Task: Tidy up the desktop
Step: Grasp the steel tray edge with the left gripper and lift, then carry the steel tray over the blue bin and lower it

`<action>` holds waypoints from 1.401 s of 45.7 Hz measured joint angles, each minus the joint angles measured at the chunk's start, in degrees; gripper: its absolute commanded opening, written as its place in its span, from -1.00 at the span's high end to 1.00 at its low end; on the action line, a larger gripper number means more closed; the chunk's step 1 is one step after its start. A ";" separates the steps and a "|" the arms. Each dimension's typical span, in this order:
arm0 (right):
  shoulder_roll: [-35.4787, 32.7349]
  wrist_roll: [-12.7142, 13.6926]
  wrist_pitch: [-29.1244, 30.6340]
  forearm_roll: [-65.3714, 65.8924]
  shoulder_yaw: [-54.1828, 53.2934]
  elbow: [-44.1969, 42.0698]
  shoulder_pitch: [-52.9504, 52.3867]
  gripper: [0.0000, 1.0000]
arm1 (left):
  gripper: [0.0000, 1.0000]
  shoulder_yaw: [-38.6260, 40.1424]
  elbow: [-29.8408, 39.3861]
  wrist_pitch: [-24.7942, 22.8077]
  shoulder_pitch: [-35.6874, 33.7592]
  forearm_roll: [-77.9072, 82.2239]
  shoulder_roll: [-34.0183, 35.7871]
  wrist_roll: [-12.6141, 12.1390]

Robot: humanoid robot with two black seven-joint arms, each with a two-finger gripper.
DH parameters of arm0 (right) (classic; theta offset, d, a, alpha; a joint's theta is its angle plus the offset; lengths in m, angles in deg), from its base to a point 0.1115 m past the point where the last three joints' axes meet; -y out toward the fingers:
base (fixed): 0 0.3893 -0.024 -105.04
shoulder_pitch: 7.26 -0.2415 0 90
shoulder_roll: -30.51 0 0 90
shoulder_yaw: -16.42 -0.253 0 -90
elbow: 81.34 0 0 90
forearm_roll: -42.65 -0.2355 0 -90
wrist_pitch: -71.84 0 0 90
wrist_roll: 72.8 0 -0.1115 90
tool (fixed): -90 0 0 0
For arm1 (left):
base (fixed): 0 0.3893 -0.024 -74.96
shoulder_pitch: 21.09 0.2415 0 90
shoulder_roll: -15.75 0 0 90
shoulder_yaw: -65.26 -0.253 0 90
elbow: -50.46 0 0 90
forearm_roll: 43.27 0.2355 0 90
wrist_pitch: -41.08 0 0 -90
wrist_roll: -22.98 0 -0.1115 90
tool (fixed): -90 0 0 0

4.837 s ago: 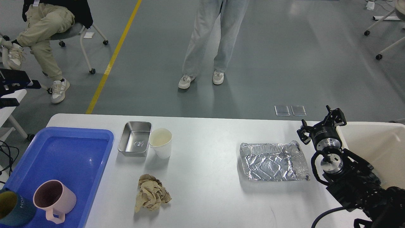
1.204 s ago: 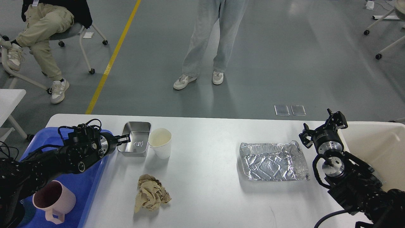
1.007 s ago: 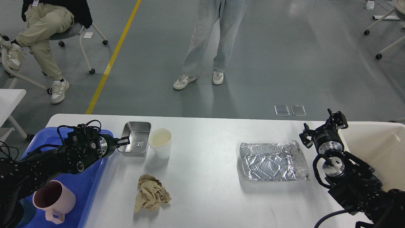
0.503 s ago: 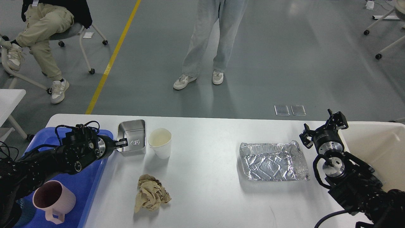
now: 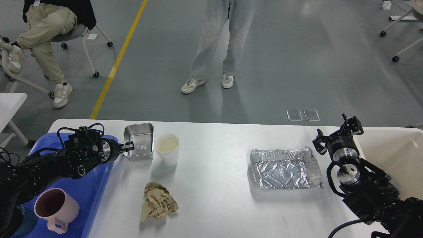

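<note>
The white desktop carries a small steel tin, a white paper cup, a crumpled brown paper wad and a crinkled foil tray. My left gripper reaches in from the left and is shut on the tin's left rim; the tin looks tilted and slightly raised beside the cup. At the right edge, beyond the foil tray's far right corner, my right gripper stands open and holds nothing.
A blue plastic tray at the left holds a pink mug; my left arm covers part of it. A cream-white bin stands at the right end. Beyond the table one person stands and another sits.
My left arm came in over the blue tray, closed on the tin's left rim and tilted the tin beside the paper cup. The right arm barely moved.
</note>
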 measured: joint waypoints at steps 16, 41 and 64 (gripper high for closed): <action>0.03 0.00 0.00 0.00 -0.09 0.01 -0.15 -1.00 | 1.00 2.21 1.03 -8.84 -5.19 -0.86 3.30 0.67; 0.00 0.00 0.02 0.00 -0.10 0.01 -0.09 -1.00 | 1.00 7.74 7.33 -22.05 -14.91 -0.99 11.98 0.70; 0.15 0.00 0.18 0.00 -0.10 0.02 -0.02 -1.00 | 1.00 7.60 20.56 -22.54 -17.23 -0.63 27.36 0.79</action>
